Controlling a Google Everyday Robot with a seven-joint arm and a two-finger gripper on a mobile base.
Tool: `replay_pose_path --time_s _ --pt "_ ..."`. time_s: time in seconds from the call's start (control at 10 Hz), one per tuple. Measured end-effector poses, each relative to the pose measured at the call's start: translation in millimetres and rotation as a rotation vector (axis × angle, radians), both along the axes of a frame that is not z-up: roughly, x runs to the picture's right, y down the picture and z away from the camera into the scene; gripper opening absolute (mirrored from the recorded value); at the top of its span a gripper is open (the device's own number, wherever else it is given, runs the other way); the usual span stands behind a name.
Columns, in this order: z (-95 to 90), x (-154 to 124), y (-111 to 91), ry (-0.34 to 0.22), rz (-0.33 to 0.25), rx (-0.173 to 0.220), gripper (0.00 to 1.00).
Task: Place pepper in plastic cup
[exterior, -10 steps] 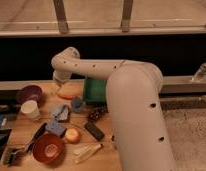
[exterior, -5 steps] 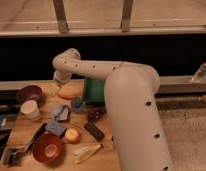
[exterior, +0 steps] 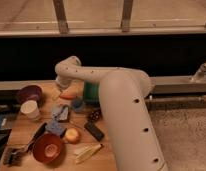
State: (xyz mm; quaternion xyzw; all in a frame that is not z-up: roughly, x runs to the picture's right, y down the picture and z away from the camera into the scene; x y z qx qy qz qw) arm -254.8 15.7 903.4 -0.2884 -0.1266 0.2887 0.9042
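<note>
1. Pincer [exterior: 59, 93] sits low over the back-left part of the tabletop [exterior: 22, 129], tucked under the arm's bent wrist joint. Jaws released, nothing gripped.
2. Pepper [exterior: 69, 95] lies flat on the wood just beside the pincer, to its right in the picture and near the back edge. Cannot tell whether a fingertip touches it.
3. Plastic cup [exterior: 77, 104] stands just in front of the pepper, close but apart. A green open bin is behind the cup, to its right, partly under the arm [exterior: 123, 117].
4. Back-left corner: purple bowl [exterior: 29, 93], with a cream cup [exterior: 30, 109] in front of it. A narrow strip of bare wood separates these from the pincer.
5. Middle is crowded: bluish packets [exterior: 59, 113] just left of the plastic cup, a dark round object [exterior: 94, 115], a dark bar [exterior: 94, 131] and a round yellow-orange fruit [exterior: 72, 135].
6. Front edge: red-brown bowl [exterior: 47, 148] and a pale long object [exterior: 88, 151]. A black utensil [exterior: 34, 139] angles in toward the bowl.
7. The arm covers the tabletop's right edge, with speckled floor [exterior: 183, 135] beyond it.
8. Open room: bare wood at left-centre, between the cream cup and the red-brown bowl. There is little free space around the plastic cup.
</note>
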Motion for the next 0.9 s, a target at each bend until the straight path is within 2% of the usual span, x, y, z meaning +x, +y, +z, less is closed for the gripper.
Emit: replay_pose_path --time_s 0.4,0.6,0.9 --pt "33.8 -8 14 0.025 0.006 -0.007 0.8" --pt "48.0 -2 14 0.043 0.013 -0.004 0.8" --pt "60.9 10 22 0.062 0.033 -0.023 0.8"
